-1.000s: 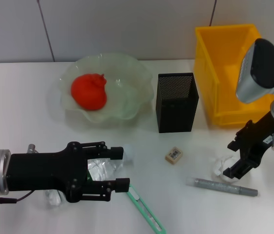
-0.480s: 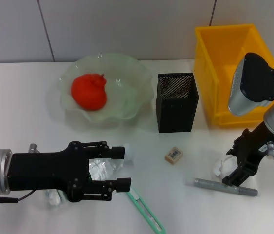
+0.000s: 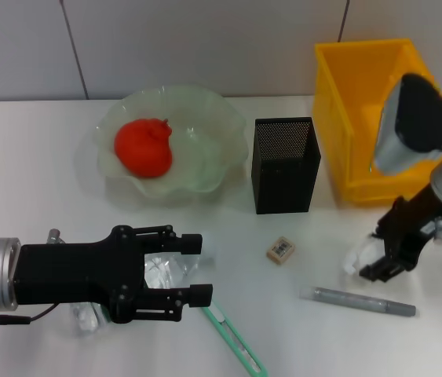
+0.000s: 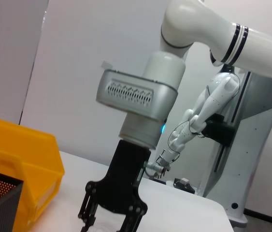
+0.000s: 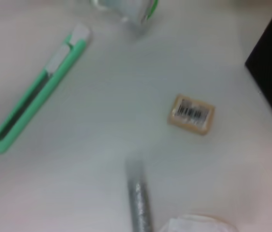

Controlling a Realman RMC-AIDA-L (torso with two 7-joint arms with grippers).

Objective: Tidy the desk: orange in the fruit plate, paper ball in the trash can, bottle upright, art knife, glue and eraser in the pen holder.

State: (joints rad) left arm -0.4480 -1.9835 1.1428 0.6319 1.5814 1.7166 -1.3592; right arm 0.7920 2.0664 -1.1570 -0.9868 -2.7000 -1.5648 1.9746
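While orange (image 3: 143,147) sits in fruit plate (image 3: 213,137), pen holder (image 3: 284,164) empty — both grippers' jaws apart.

- Robotics lab / test setup, not a home or office.
- Plain white table (image 3: 40,157) against bare grey panel wall (image 3: 205,39).
- Second white robot arm on stand (image 4: 251,159) w/ cabling in the background, left wrist view.
- Yellow plastic bin (image 3: 354,118) serves as trash can.
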